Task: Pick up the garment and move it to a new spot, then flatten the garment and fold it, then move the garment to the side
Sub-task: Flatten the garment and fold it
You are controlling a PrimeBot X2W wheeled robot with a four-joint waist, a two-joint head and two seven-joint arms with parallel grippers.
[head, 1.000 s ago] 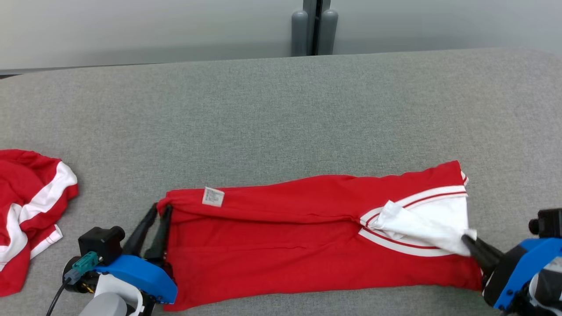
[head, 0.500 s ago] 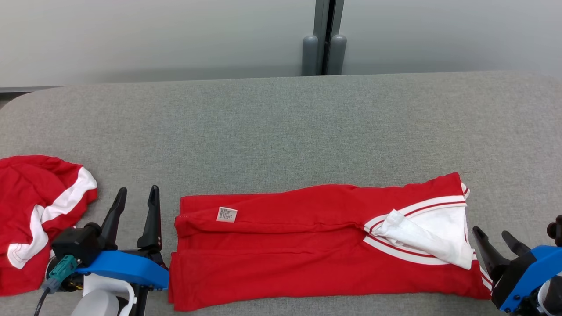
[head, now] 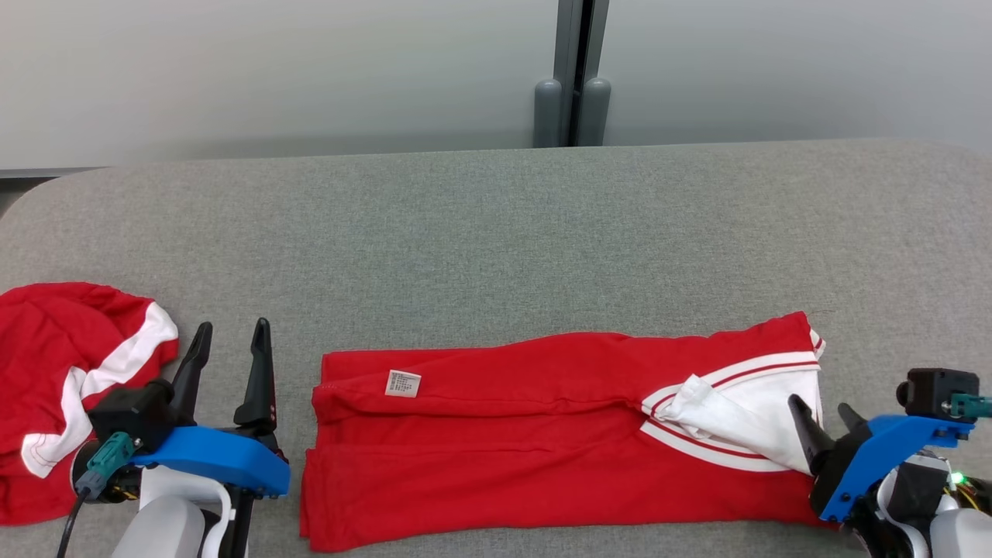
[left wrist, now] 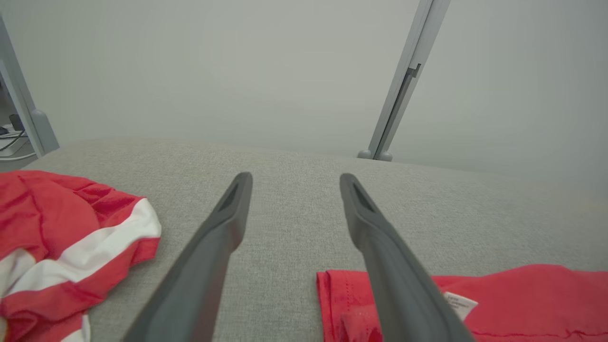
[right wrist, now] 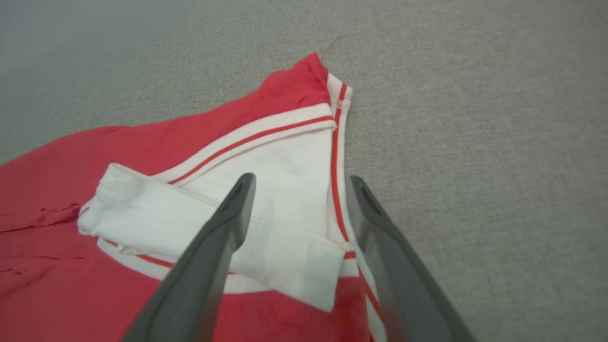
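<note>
A: Where to find the shirt (head: 542, 434)?
B: Lying folded in a long strip on the table (head: 496, 232).
A: And the claws?
B: Spread apart, empty: left claw (head: 232, 325) just beside one end, right claw (head: 818, 403) over the white end.

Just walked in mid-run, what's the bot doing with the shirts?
It is folding a red garment, which lies in a long folded band on the grey table. Both hands are open and grip nothing: the left hand sits beside the band's left end, the right hand at its white-trimmed right end. A second, crumpled red and white garment lies at the far left.
</note>
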